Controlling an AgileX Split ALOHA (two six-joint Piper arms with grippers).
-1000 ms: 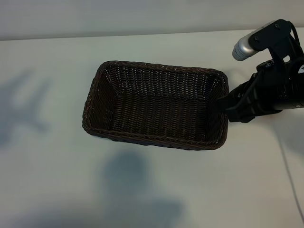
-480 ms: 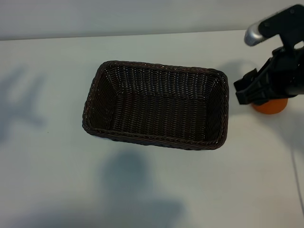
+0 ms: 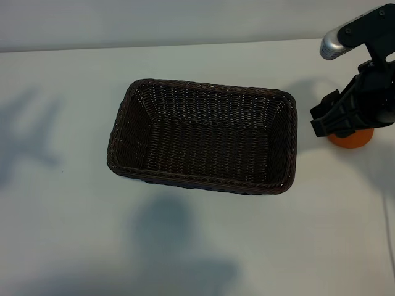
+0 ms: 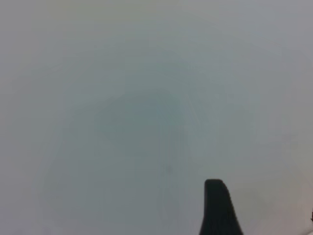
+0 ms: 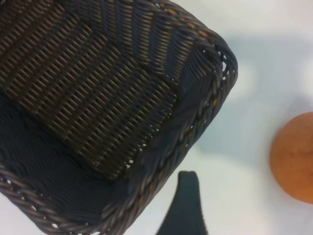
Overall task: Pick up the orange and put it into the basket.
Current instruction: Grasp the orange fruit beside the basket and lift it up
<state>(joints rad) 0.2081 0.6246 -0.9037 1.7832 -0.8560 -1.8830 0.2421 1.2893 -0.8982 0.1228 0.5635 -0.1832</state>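
So the basket (image 3: pixel 202 135) sits empty about mid-surface (image 3: pixel 74 209), long side running left to right, dark brown wicker with a braided rim. The orange (image 3: pixel 352 139) is on the surface off to the basket's right, apart from the rim and not inside it. From outside you only see its near edge, because the right end effector (image 3: pixel 333 121) is hanging right over it and covers most of it. That end effector angles down toward the gap between the basket's right end and the orange, and its jaws are spread wide with nothing in them, so the orange isn't gripped. The right wrist view backs that up: the orange (image 5: pixel 296 157) sits at the frame edge with bare surface around it, the basket corner (image 5: pixel 205 98) is close by, and one dark finger (image 5: pixel 185 205) pokes into view without touching either. There's a silver cylinder (image 3: pixel 331 46) on the right arm up above, at the far right. The left end effector (image 4: pixel 244 218) isn't in the exterior view at all; its wrist view shows just one dark fingertip (image 4: pixel 217 208) against a plain pale background, nothing held, jaws partly open. Soft arm shadows fall on the surface at the left and near the front.
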